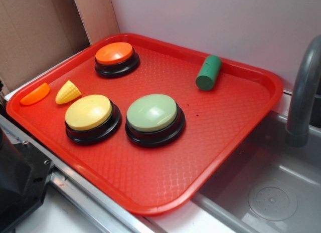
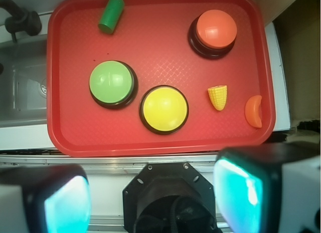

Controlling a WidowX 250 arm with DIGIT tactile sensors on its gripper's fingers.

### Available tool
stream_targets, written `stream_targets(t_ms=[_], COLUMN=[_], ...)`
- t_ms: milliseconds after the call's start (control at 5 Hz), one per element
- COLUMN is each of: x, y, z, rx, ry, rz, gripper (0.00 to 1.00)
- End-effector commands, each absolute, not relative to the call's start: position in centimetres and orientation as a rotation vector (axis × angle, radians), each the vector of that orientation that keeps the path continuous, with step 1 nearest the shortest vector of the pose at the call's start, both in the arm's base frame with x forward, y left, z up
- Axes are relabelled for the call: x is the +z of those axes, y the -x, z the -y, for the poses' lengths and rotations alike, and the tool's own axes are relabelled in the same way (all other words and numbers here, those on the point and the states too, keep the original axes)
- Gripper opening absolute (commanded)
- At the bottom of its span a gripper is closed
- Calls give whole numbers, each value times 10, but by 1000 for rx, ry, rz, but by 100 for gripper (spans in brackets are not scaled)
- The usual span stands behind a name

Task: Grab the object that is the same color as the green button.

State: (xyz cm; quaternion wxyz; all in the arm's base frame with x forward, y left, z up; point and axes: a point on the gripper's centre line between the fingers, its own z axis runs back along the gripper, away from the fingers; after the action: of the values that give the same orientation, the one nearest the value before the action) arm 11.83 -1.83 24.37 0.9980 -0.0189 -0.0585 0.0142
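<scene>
Gripper (image 2: 150,198) fingers (image 2: 65,205) stand wide apart in the wrist view and hold nothing; the tool hovers short of the near rim of the red tray (image 2: 160,143), well apart from every item. Target identification: the green button (image 2: 112,83) sits toward the tray centre, just beside the yellow button (image 2: 164,108). The object (image 2: 111,14) of matching colour is the dark green cylinder lying on its side near the far rim, at the corner nearest the sink (image 1: 271,193).

Hazards, judged from this layout:
- Wrong selection. The green button lies between the gripper and the cylinder and is far larger; a descent on it fails the task.
- Rolling. The cylinder rests on its curved side, so an off-centre closure across it may push it away.
- Rim contact. The raised tray edge close behind the cylinder leaves little finger clearance on that side.
- Distractors. The orange button (image 2: 216,29), corn piece (image 2: 218,96) and orange slice (image 2: 254,111) occupy the opposite side and need no approach.
</scene>
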Motion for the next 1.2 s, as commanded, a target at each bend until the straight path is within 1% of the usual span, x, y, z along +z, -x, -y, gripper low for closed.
stream_targets(t_ms=[0,200,400,600,800,1000], x=[244,238,231,220,203,179], y=[-118,-137,-162,-188,-220,-248], z=[18,21,26,34,50,59], rx=[28,57,145,281,352,450], ry=[38,72,70,72,40,-5], rz=[117,173,197,242,272,321], gripper=[100,100,100,100,100,100])
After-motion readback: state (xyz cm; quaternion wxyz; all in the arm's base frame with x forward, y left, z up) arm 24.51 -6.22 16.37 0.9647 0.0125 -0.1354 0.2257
